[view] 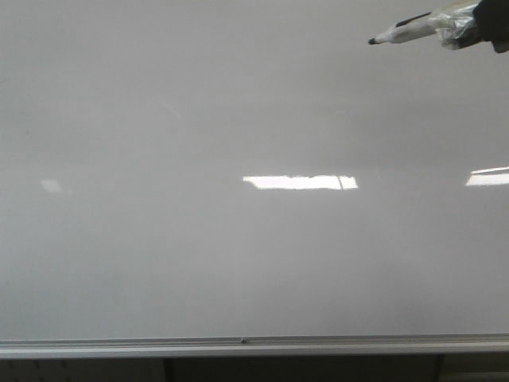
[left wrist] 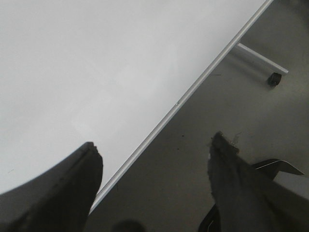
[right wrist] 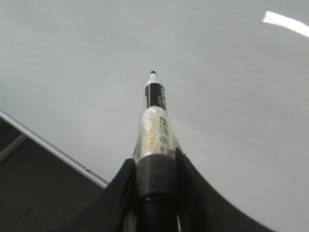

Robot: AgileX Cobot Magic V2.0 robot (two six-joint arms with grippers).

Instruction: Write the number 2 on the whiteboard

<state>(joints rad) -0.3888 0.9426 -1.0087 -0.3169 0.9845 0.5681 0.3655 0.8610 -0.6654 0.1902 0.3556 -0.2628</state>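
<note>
The whiteboard [view: 199,255] fills the front view, glossy white-grey, with a silver rail [view: 238,344] along its lower edge. The number 2 is out of view. At the top right, my right gripper [view: 469,28] is shut on a marker [view: 406,32] whose black tip points left. In the right wrist view the marker [right wrist: 155,121] sticks out from my right gripper [right wrist: 154,162] towards the whiteboard [right wrist: 231,96]; I cannot tell whether the tip touches. My left gripper [left wrist: 155,141] is open and empty, over the whiteboard's [left wrist: 96,63] rail [left wrist: 193,92].
Bright light reflections [view: 300,182] lie on the board, one crossed by a thin dark line [view: 340,182]. Below the rail is grey floor [left wrist: 227,106], with a stand leg and caster [left wrist: 274,79].
</note>
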